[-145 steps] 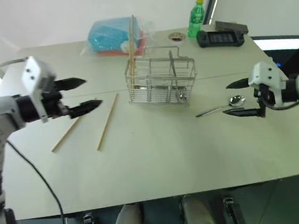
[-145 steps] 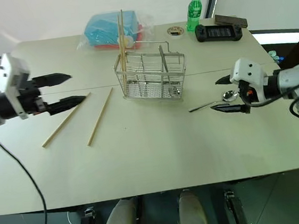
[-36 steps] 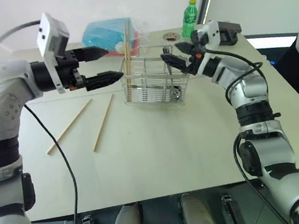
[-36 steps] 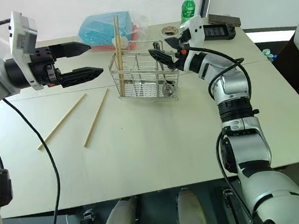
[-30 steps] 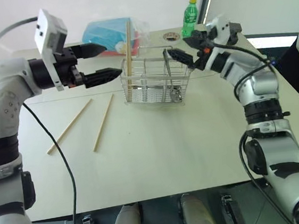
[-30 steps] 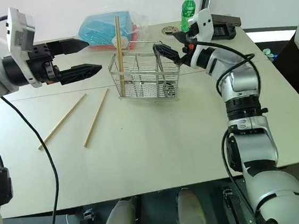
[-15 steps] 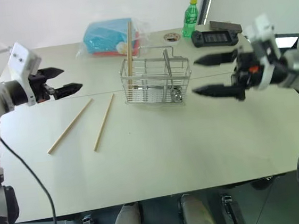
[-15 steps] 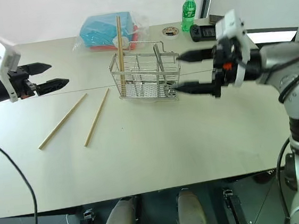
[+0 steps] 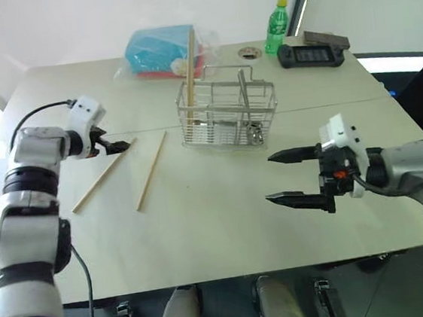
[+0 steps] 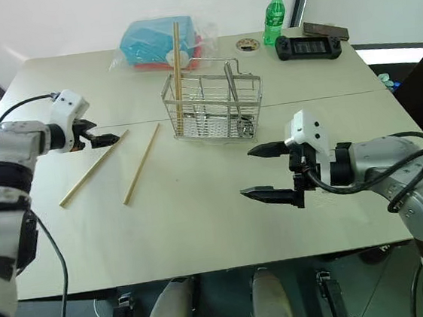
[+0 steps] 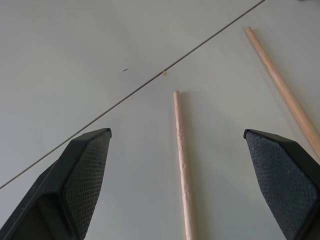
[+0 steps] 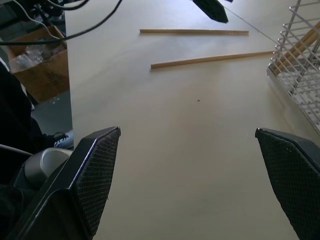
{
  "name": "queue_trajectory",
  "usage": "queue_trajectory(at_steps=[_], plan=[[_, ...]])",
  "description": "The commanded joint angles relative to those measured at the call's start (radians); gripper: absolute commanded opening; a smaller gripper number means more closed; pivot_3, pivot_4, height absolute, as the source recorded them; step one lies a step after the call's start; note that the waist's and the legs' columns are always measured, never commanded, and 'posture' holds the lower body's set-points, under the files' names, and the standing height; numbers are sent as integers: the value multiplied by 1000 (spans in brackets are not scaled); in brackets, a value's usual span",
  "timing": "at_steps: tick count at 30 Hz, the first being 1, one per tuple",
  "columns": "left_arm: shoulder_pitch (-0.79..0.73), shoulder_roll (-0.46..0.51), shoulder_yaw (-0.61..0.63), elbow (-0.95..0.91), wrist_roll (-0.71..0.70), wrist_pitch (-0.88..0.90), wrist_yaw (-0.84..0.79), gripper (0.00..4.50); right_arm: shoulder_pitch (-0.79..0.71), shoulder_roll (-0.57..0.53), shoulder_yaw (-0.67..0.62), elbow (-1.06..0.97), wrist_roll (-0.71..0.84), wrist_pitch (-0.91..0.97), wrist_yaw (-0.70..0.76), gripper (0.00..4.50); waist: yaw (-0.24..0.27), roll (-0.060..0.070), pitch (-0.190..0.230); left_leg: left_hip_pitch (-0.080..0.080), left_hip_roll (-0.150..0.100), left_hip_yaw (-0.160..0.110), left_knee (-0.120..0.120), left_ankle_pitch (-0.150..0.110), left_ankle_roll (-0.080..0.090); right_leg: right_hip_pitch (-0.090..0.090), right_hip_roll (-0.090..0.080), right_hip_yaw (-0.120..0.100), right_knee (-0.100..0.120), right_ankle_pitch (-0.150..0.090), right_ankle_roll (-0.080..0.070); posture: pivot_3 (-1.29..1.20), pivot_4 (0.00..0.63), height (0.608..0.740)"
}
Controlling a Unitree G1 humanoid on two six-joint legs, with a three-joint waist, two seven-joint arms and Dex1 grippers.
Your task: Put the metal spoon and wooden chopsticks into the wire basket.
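Note:
The wire basket [image 9: 228, 115] stands mid-table with two wooden chopsticks [image 9: 189, 70] upright in its left end. A metal spoon [image 9: 244, 91] is propped in its right end. Two more wooden chopsticks lie on the table left of the basket, one [image 9: 104, 176] further left than the other [image 9: 152, 170]. My left gripper [image 9: 119, 146] is low over the table, open, and the far tip of the leftmost chopstick [image 11: 181, 160] lies between its fingers. My right gripper [image 9: 270, 177] hovers open and empty over bare table, in front of the basket and to its right.
A blue plastic-wrapped package [image 9: 161, 50] lies behind the basket. A green bottle [image 9: 277, 27], a small round lid [image 9: 249, 51] and a black handheld console [image 9: 311, 53] sit at the back right. A cardboard box [image 12: 40, 60] stands on the floor beyond the table's near edge.
My left gripper has come down and in to the far tip of the leftmost chopstick. My right gripper has drawn back from the basket toward the table's near edge. Both stay open.

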Motion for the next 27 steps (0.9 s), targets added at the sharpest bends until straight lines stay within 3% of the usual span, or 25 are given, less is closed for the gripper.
queue_trajectory(at_steps=[1,9,16,17,18,24,25,27], plan=[[-71,-16,-5,105,59,-25,30,4500,19,-10,-55,-49,46,10,-34,4480,-3,0,0,0,0,0,0,0,0,0,0,0,0,0,0,0,150,731],[-114,-50,-8,213,159,-27,103,4500,87,-5,-111,-113,113,29,-119,4480,1,-4,1,0,0,0,-1,-1,1,0,0,0,1,-1,1,0,150,731],[-110,-69,-32,226,212,-12,-35,4500,104,-4,-136,-127,170,35,-179,4480,4,-6,1,0,0,0,0,-1,1,0,0,0,0,-1,1,0,150,731],[-110,-70,-31,226,217,-11,-49,3936,105,-5,-136,-127,176,35,-184,4500,3,-6,1,0,0,0,0,-1,1,0,0,0,0,-1,1,0,150,731],[-110,-73,-27,226,218,-11,-59,3670,104,-6,-133,-126,179,33,-189,4500,3,-6,1,0,0,0,0,-1,1,0,0,0,0,-1,1,0,150,731],[-115,-84,-10,223,216,-9,-65,451,94,-14,-127,-112,196,32,-204,4500,3,-6,1,0,0,0,0,-1,1,1,0,0,1,-1,1,0,150,731],[-115,-85,-8,223,215,-6,-58,74,92,-16,-126,-110,198,31,-204,4500,2,-6,1,0,0,0,0,-1,1,1,0,0,1,-1,1,0,150,731],[-114,-85,-1,224,213,-1,-45,74,90,-18,-124,-107,201,31,-206,4500,2,-6,1,1,0,0,0,-1,1,1,0,0,1,-1,1,0,150,731]])
